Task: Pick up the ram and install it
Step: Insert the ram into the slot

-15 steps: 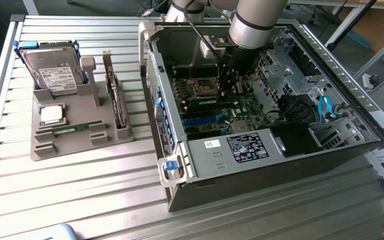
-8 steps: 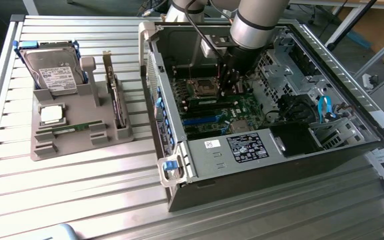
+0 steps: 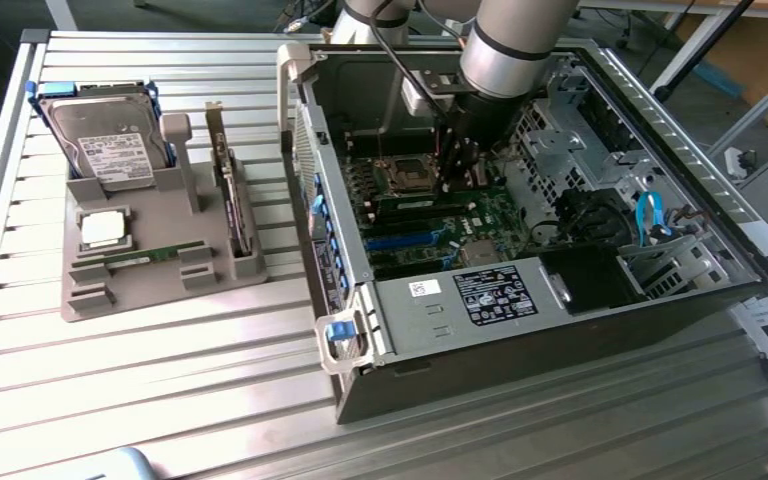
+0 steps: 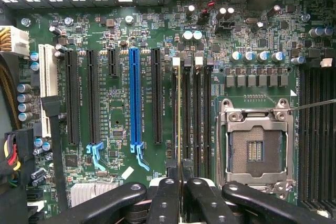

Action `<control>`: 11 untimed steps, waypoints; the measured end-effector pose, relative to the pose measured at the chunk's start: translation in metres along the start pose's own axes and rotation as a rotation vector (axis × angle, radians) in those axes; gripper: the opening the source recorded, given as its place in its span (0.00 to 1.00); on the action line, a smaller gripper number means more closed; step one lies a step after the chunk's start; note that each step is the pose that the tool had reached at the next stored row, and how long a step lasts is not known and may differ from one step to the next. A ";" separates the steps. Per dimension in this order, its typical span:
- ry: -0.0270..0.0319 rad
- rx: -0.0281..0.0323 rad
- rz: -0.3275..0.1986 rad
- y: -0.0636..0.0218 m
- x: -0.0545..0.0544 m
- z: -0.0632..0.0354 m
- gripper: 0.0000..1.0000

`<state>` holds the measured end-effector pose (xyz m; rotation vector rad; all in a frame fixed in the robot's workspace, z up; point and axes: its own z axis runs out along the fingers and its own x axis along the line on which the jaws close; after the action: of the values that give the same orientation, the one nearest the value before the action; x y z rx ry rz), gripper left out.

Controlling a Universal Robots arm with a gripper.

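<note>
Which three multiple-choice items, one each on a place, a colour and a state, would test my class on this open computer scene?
1. Where is the gripper?
A) over a keyboard
B) inside the open computer case
C) in a drawer

2. What colour is the one coloured slot flanked by black slots on the motherboard?
A) blue
B) red
C) yellow

3. How is the processor socket?
A) holding a chip
B) under a cooler
C) empty

Answers:
1 B, it hangs above the motherboard.
2 A, it shows plain blue along its whole length.
3 C, its bare contacts show and no chip is seated.
</note>
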<state>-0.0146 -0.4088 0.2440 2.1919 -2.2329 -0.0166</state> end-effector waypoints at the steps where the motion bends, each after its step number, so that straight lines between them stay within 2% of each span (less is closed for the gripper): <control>1: -0.0002 0.0000 0.000 0.0000 0.000 0.0004 0.12; 11: 0.0002 -0.0001 0.000 0.0000 0.000 0.0029 0.12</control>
<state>-0.0146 -0.4088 0.2410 2.1918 -2.2327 -0.0165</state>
